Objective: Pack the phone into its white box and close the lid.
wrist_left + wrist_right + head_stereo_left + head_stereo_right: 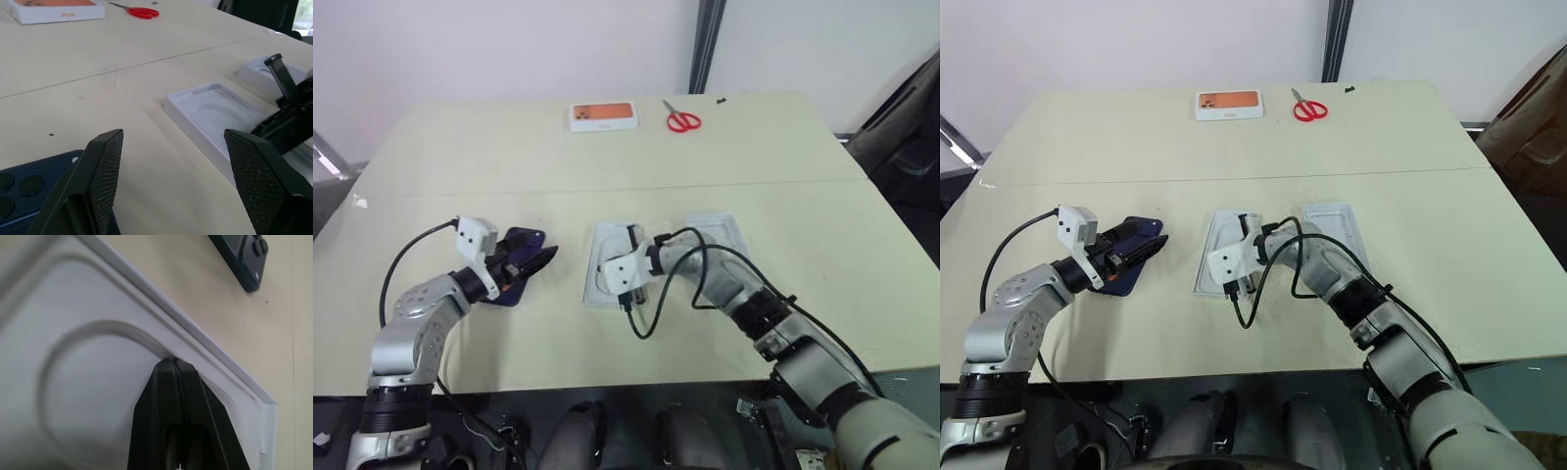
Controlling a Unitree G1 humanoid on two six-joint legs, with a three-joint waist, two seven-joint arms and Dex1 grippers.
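While the shut right end effector (175, 363) is pressed into the white insert (607, 262) and the open left end effector (171, 156) is held empty over the phone (1122, 261), left of it, the insert could be pushed away.

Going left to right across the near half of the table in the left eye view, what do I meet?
Left gripper over the phone → white tray with the oval recess, the shut right gripper on it → second white tray.
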